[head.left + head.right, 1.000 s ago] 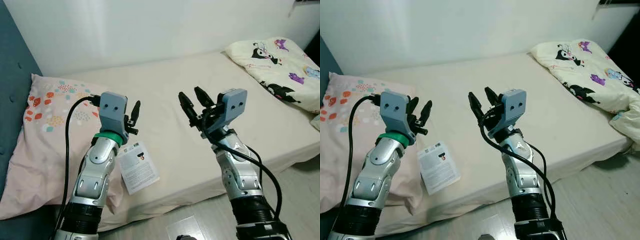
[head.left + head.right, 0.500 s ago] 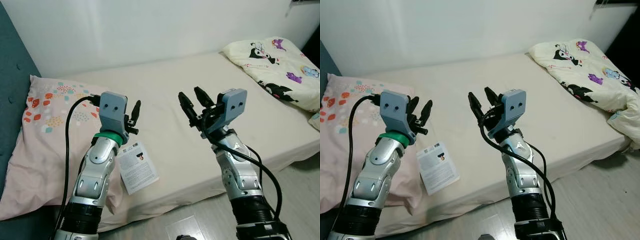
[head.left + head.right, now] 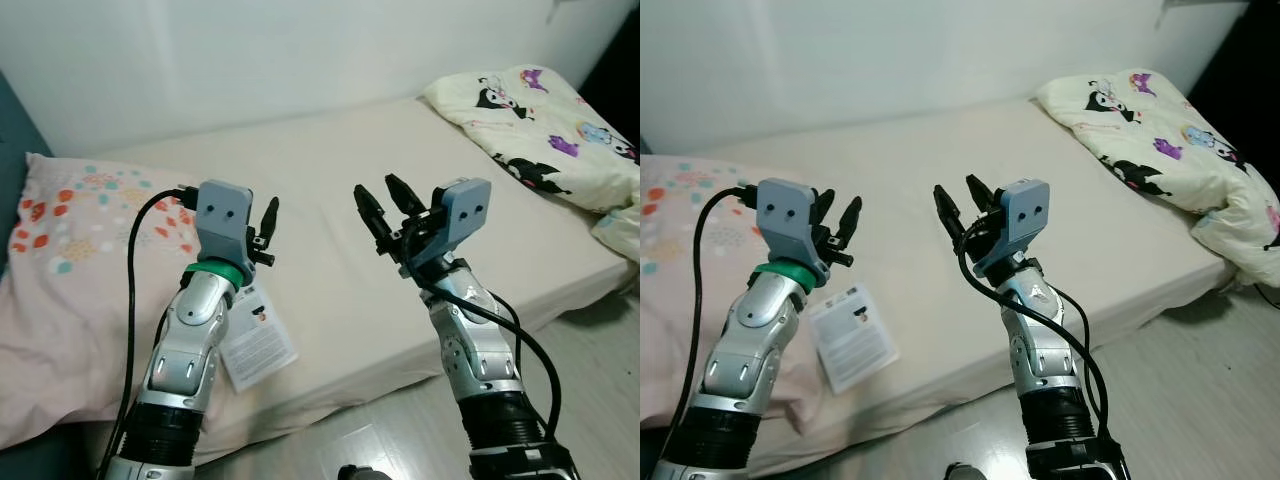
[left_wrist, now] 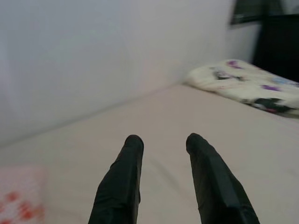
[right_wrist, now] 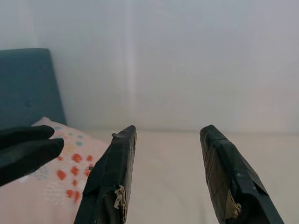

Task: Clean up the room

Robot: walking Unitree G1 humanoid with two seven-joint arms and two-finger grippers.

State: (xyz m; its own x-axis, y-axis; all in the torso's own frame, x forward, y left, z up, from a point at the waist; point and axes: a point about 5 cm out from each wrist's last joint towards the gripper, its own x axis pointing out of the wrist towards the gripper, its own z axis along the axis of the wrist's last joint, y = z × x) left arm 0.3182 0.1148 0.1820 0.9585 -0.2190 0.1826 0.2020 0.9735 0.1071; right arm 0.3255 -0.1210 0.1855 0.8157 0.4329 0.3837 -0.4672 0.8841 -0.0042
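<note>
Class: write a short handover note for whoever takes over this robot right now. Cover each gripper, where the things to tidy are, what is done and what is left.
Left gripper: open, empty, raised over the bed.
Right gripper: open, empty, raised beside it.
Leaflet: flat at the bed's near edge, beside the left arm, against the pillow.
Blanket: bunched at the far right end of the bed.
Done: nothing picked up.
Left: probably take the leaflet off the bed and straighten the blanket.

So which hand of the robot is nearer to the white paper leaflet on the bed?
The left hand. It hovers well above and behind the leaflet, which lies beside the left forearm. The right hand is farther off, over the bare mattress to the leaflet's right.
</note>
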